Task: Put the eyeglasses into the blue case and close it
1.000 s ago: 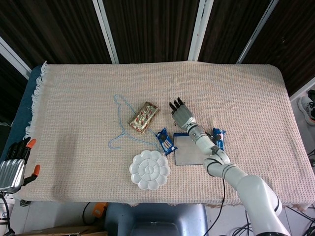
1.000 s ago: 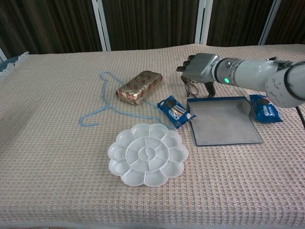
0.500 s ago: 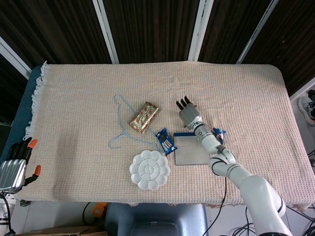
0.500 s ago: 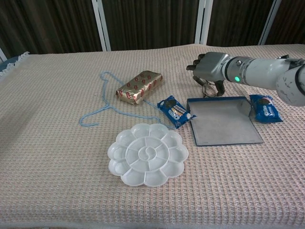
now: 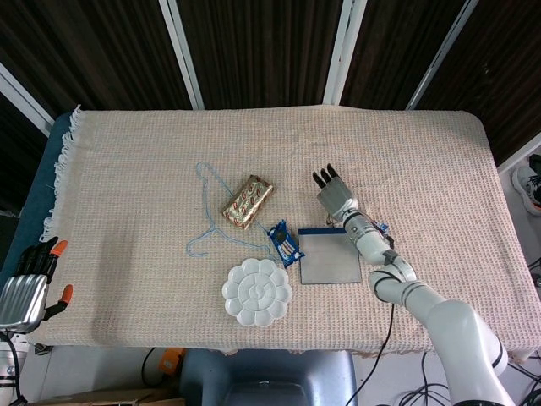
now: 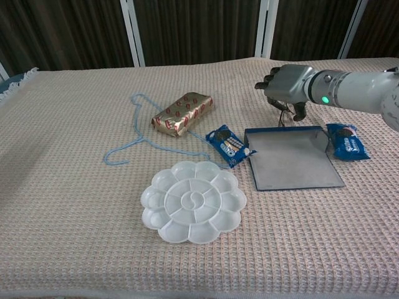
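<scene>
Dark slatted panels with pale uprights stand behind the worktop (image 5: 127, 152), which is covered in a beige waffle-weave cloth with a fringed left edge. Toward the right, the right hand (image 6: 288, 83) hangs above the cloth just beyond the far edge of the blue case, its grey fingers (image 5: 325, 177) curled down around the thin dark-framed eyeglasses (image 6: 284, 114), which dangle beneath the palm with only a bit of wire rim and lens showing; the rest is hidden by the hand. The flat blue-edged case (image 6: 291, 157) lies open with its grey lining upward, holding nothing. A blue cookie packet (image 6: 346, 141) lies just right of the case, and another blue cookie packet (image 6: 229, 145) touches its left edge. Near the front sits a white flower-shaped paint palette (image 6: 191, 200). Farther left lies a gold-wrapped packet with red pattern (image 6: 182, 113), beside a light blue wire hanger (image 6: 138, 140). At the near left corner of the head view, the left hand (image 5: 24, 288) is off the worktop, dark fingers with orange tips spread, holding nothing.
</scene>
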Motion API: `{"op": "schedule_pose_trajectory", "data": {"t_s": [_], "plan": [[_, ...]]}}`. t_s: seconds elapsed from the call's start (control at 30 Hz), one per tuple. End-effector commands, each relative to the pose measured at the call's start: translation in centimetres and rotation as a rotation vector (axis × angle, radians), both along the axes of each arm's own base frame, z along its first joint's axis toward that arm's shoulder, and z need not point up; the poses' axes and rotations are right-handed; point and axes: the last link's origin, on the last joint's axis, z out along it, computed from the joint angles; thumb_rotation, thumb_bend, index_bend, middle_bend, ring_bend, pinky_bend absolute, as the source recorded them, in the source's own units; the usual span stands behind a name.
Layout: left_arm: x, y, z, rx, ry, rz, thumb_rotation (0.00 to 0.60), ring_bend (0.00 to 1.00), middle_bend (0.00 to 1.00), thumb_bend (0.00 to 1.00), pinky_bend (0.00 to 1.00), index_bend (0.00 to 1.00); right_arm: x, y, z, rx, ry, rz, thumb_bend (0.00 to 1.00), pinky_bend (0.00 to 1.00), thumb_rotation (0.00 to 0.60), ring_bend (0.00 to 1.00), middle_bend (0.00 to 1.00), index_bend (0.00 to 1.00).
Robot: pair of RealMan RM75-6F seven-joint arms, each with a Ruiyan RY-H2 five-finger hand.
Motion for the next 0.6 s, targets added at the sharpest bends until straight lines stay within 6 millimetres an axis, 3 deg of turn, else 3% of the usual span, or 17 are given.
{"op": "schedule_pose_trajectory", "data": {"t_s": [0.03, 0.1, 0.4, 0.6], "plan": [[0.0, 0.0, 0.0, -0.001, 0.001, 0.0, 0.6, 0.0, 0.0, 0.41, 0.03, 0.0, -0.3, 0.1, 0.1, 0.002, 0.013, -0.006, 0.57, 0.04, 0.6, 0.0, 0.0, 0.71], [0.0, 0.0, 0.0, -0.002, 0.003, -0.001, 0.6, 0.0, 0.0, 0.41, 0.03, 0.0, -0.5, 0.2, 0.0, 0.004, 0.028, -0.005, 0.64, 0.04, 0.6, 0.0, 0.0, 0.71], [0.0, 0.0, -0.1, -0.007, 0.004, 0.001, 0.6, 0.0, 0.0, 0.41, 0.03, 0.0, -0.5, 0.3, 0.4, -0.006, 0.026, 0.005, 0.76, 0.04, 0.6, 0.0, 0.01, 0.73], [0.0, 0.0, 0.0, -0.007, 0.002, -0.001, 0.6, 0.0, 0.0, 0.41, 0.03, 0.0, -0.2, 0.5, 1.8, -0.028, -0.016, 0.022, 0.78, 0.04, 0.6, 0.0, 0.02, 0.73]]}}
